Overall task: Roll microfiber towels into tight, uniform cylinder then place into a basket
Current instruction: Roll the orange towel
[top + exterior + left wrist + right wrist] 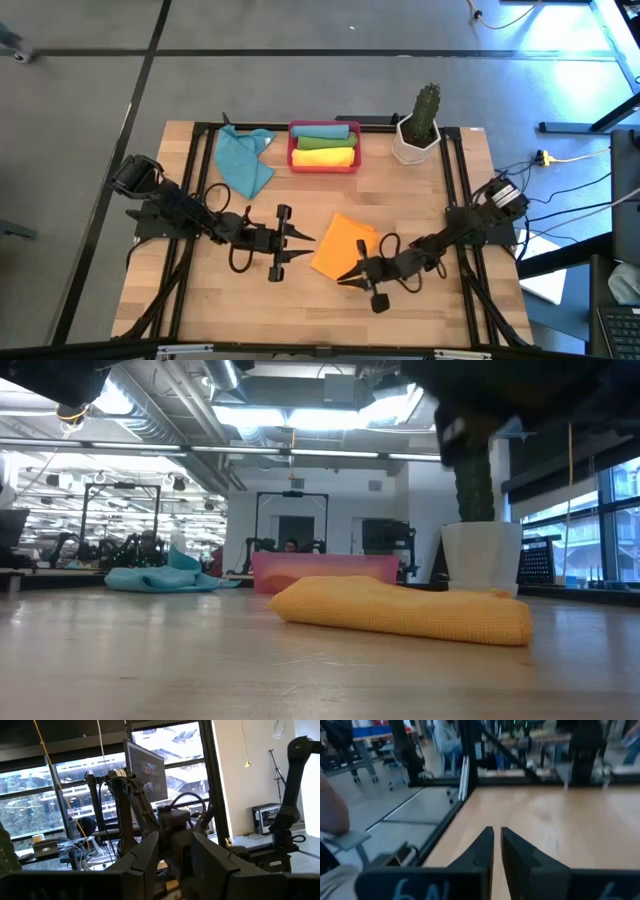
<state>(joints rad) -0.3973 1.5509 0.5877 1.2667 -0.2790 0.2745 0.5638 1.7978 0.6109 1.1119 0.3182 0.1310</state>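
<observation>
Nearest the front edge of the wooden table (200,300), the right gripper (343,278) is held well above the front corner of the orange towel (343,246), fingers nearly together with only a thin slit between them and nothing in it, as the right wrist view shows (493,845). The orange towel lies folded flat mid-table, a low thick pad in the low view (400,608). Left gripper (308,245) points toward the towel's left edge, close but apart from it, fingers parted and empty; left wrist view shows its two fingers (150,857) spread with the right arm beyond. Farther back, teal towel (244,158) lies crumpled and loose at back left. Red basket (294,152) sits at back centre, holding rolled towels: teal, green and yellow. White cactus pot (414,143) stands right of the basket.
</observation>
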